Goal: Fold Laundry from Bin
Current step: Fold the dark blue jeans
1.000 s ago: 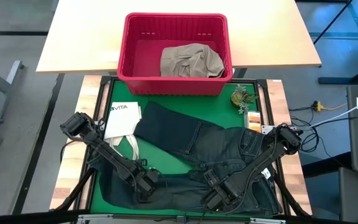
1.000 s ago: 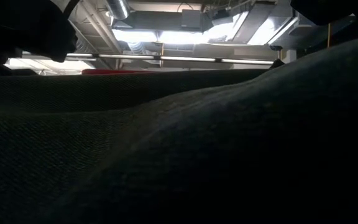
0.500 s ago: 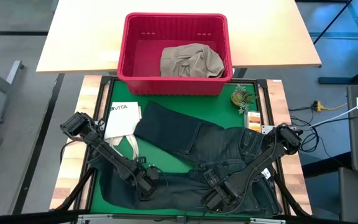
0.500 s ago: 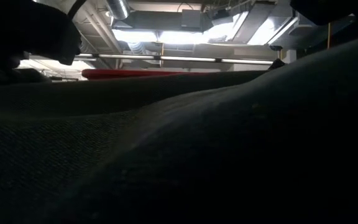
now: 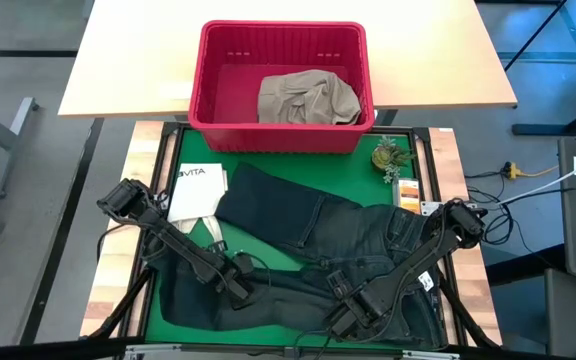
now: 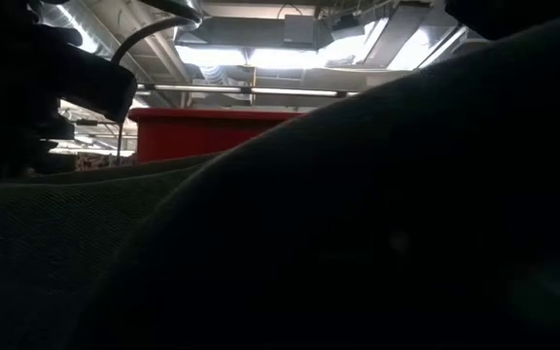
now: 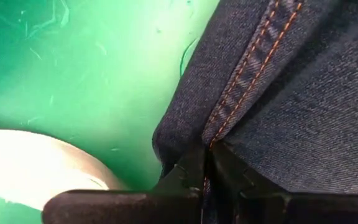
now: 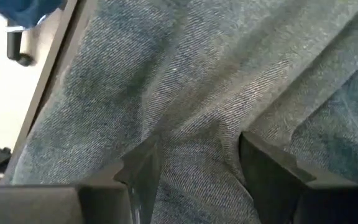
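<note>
Dark blue denim jeans [image 5: 298, 225] lie spread over the green mat [image 5: 268, 262], one leg reaching toward the red bin [image 5: 203, 90], the other along the near edge. A khaki garment [image 5: 306, 98] lies inside the bin. My left gripper [image 5: 238, 287] is shut on the near leg's edge. My right gripper [image 5: 346, 318] is low over the jeans near the front edge, its jaws wide, with a hump of denim [image 8: 194, 149] between the fingers. In the low view, denim [image 6: 358, 243] fills most of the picture. My left gripper pinches a folded edge of the jeans at the orange-stitched seam [image 7: 213, 142] between its two fingertips [image 7: 188, 171]. The fingers lie across the seam. The cloth beyond the fingers rises off the green mat. My right gripper has its spread fingers [image 8: 143, 165] set down into the denim on either side of a raised fold; whether it grips that fold, I cannot tell.
A white tote bag [image 5: 196, 195] lies on the mat's far left, its handles beside my left arm. A small green plant [image 5: 390, 155] and a card [image 5: 408, 190] sit at the far right. The bin stands at the mat's far edge, against a light table.
My left gripper has gone a little up and toward the far edge with the jeans' edge. The near leg's left part has been drawn with it, and in the low view the cloth has sunk on the left, baring the red bin.
</note>
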Tool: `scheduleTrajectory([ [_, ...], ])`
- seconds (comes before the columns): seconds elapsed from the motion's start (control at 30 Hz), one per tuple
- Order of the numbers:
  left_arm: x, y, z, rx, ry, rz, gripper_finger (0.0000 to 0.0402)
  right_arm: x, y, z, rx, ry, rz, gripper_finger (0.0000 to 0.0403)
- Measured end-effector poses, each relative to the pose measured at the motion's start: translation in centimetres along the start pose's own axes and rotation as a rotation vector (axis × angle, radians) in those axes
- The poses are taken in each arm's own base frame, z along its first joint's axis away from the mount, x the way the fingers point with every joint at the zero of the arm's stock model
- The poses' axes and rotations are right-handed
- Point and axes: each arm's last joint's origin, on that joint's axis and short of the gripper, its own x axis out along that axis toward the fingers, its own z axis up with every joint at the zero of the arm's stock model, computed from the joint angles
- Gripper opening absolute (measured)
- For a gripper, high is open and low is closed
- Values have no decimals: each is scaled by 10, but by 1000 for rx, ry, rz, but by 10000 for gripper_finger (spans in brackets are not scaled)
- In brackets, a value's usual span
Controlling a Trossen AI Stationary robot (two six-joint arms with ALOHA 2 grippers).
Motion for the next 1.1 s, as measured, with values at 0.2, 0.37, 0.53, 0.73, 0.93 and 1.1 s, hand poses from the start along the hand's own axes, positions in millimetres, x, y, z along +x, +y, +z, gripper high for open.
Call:
scheduleTrajectory([
  [0.2,0,-1,-1,32,8,-7,8,-11,-1,1,11,6,-71,211],
  [0.37,0,-1,-1,32,7,-10,11,-41,0,10,-28,-38,-113,211],
  [0.53,0,-1,-1,32,6,-12,12,-57,-11,18,-56,-102,-232,211],
  [0.73,0,-2,-1,27,3,-12,13,-58,-45,24,1,-123,-321,211],
  [0.93,0,-2,-1,26,-5,-10,13,-49,-69,22,49,-93,-276,211],
  [1.1,0,-2,-1,26,-7,-9,13,-35,-73,19,42,-71,-307,211],
])
